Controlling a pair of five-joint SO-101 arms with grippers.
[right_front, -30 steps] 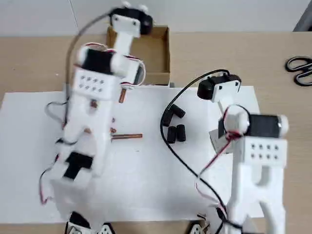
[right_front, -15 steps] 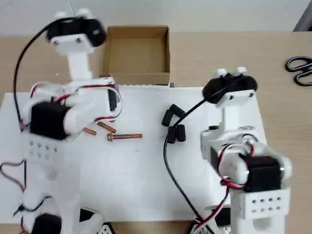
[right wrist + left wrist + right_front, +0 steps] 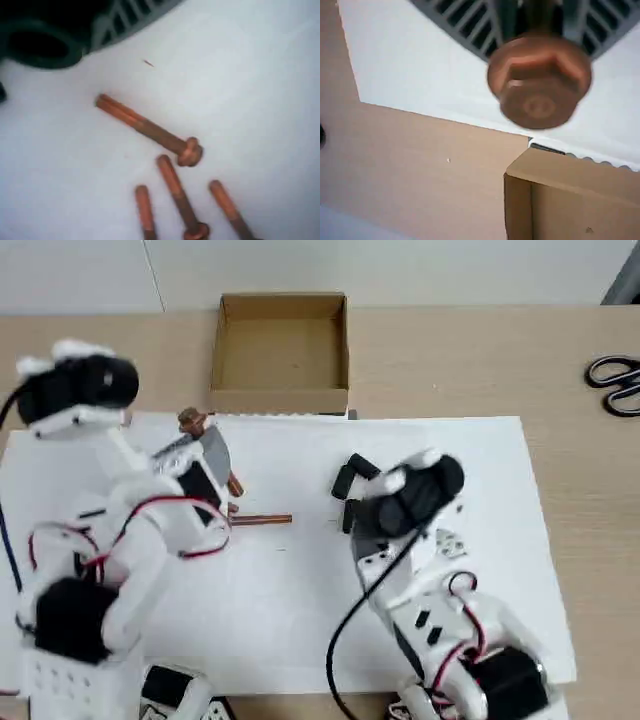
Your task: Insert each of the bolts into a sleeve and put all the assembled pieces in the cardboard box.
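My left gripper is shut on a copper bolt, held head-up just off the front left corner of the cardboard box. Its hexagonal head shows between the grey fingers, above the box corner. Another long bolt lies on the white paper, and several bolts lie together in the right wrist view. Black sleeves sit mid-paper. My right gripper is low over the nearer sleeves, with one sleeve right beside it.
The white paper covers most of the wooden table. Scissors lie at the far right edge. The box is empty. A black cable loops off the right arm over the front of the paper.
The left arm has swung back to the left and now holds a bolt upright by the box. The right arm has dropped forward and down onto the sleeves.
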